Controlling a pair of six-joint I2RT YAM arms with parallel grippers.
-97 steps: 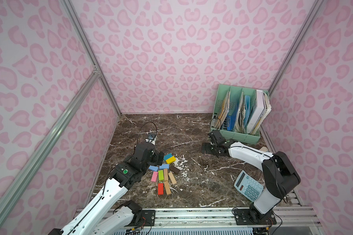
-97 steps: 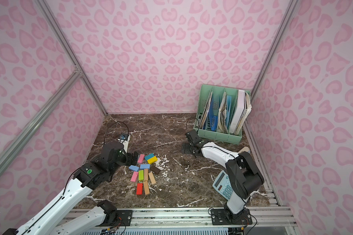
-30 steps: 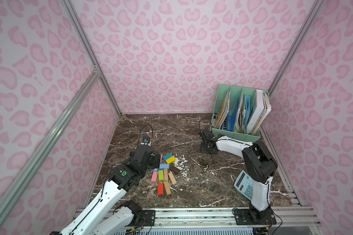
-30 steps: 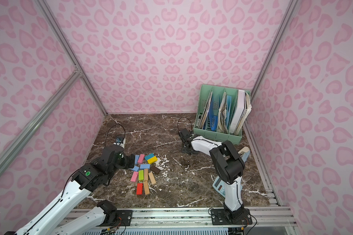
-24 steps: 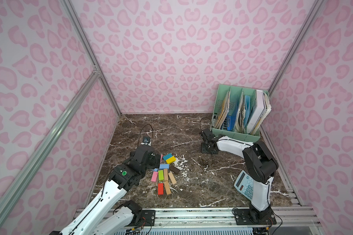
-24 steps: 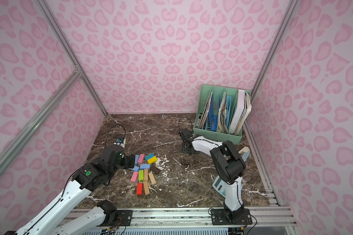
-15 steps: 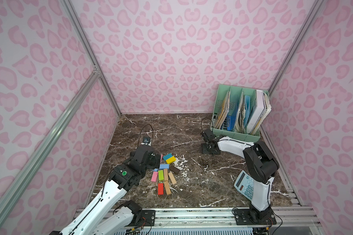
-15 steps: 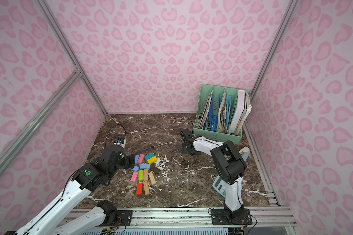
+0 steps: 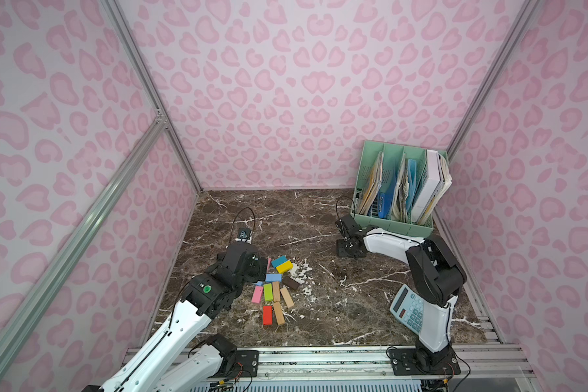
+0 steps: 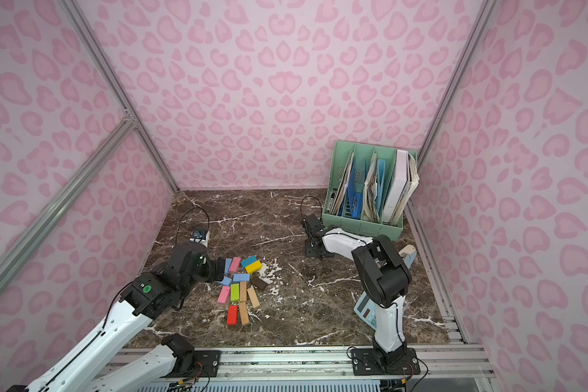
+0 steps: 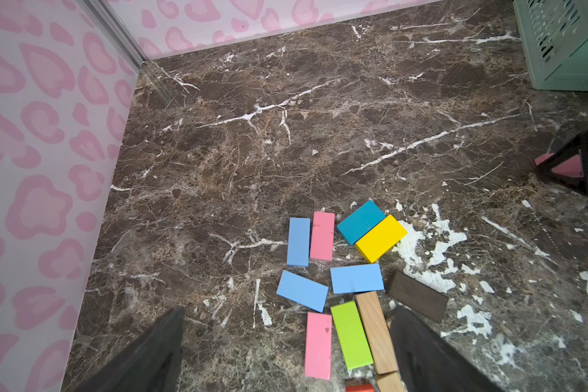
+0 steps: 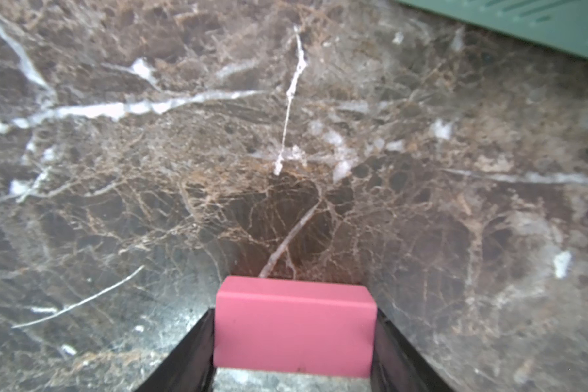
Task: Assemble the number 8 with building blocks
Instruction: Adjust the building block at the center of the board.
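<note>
Marble, dark brown with white veins, forms the table (image 9: 319, 217).

At the left we find the left gripper (image 10: 220, 267) high over the left edge of the blocks (image 9: 274, 288). Its jaws are spread wide and hold nothing. In the left wrist view its fingers (image 11: 150, 353) stand well apart with blocks showing between them. They touch none.

The blocks lie flat in a loose cluster on the left half of the table.
- **Far side:** a blue block (image 11: 298, 241) lies beside the far pink block (image 11: 322, 236). Next comes a teal block (image 11: 360, 222) touching a yellow block (image 11: 381, 237), both set at an angle.
- **Middle:** two more blue ones lie here, with a brown block (image 11: 417, 296) to their right.
- **Nearer the arms' bases:** the near pink block (image 11: 318, 344), a green block (image 11: 351, 335) and a tan block (image 11: 375, 331) lie side by side.
- **Nearest the bases:** a red block (image 10: 232, 314) lies beside another tan one.

Further right, well apart from the cluster, the right gripper (image 9: 348, 251) is down at the table, just in front of the rack (image 9: 398, 224). In the right wrist view its jaws press against both ends of the held pink block (image 12: 294, 339). We cannot tell whether this block rests on the marble.

The green rack stands in the far right corner, filled with folders and papers. Near the right arm's base lies a calculator (image 9: 406, 310), partly hidden by that arm.
</note>
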